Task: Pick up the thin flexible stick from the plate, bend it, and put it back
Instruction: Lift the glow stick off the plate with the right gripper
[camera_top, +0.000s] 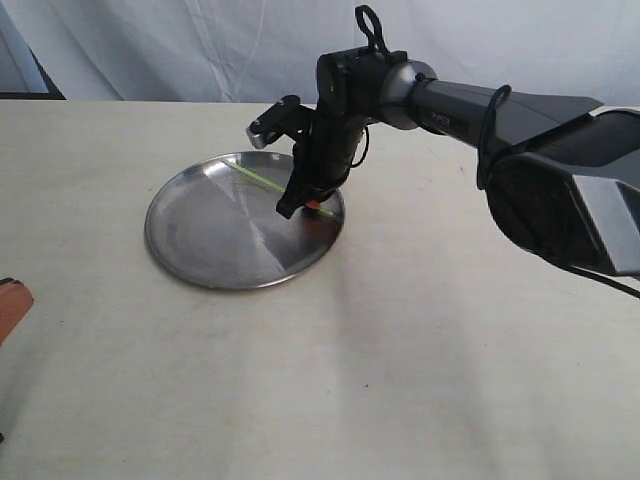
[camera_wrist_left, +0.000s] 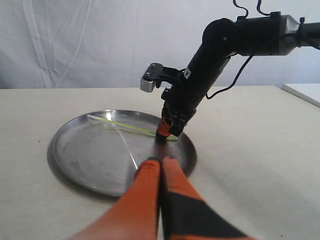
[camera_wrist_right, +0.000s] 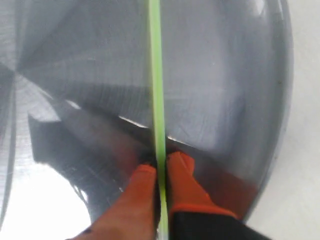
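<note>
Right arm (camera_top: 470, 105) reaches in from the right, wrist pitched steeply down — gripper (camera_top: 310, 205) pinching the stick (camera_top: 260, 180) over the plate's (camera_top: 200, 240) right side.

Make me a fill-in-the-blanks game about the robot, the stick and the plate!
The stick is thin and yellow-____. The plate has a ____ shape. The right gripper has its jaws shut on the ____. The left gripper, jaws shut together, holds ____.
Missing words: green, round, stick, nothing.
</note>
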